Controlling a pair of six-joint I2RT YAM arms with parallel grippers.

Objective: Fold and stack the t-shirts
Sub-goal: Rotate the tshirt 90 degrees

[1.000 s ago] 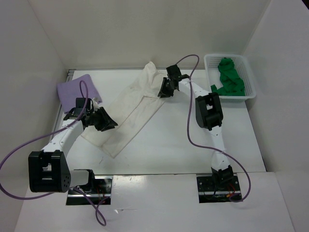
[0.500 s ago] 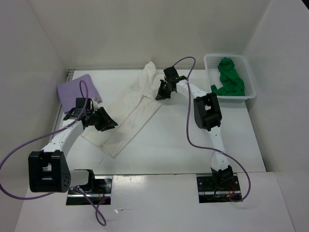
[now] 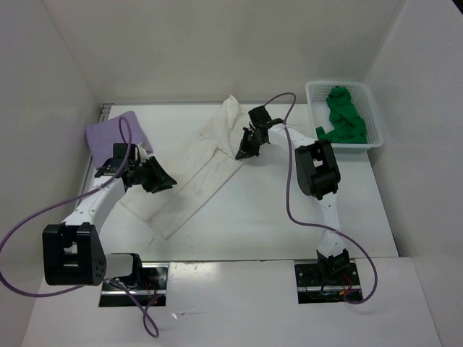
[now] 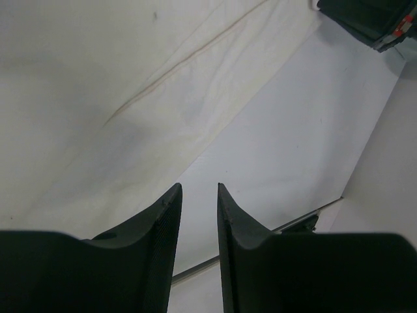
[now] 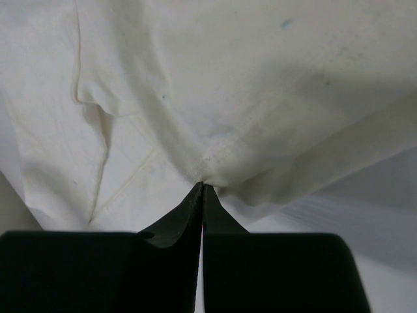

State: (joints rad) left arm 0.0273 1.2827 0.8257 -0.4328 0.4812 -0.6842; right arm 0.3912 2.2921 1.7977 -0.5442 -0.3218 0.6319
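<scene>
Now | right claw (image 5: 202, 186) pinching cream t-shirt (image 5: 260, 78) | left claw (image 4: 198, 188) narrow, well above it

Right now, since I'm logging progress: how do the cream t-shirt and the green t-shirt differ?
The cream t-shirt lies spread in a long strip on the table; the green t-shirt sits bunched up in the white basket. The right end effector is shut on the cream t-shirt's edge; no end effector is near the green t-shirt. Neither is stacked yet.
</scene>
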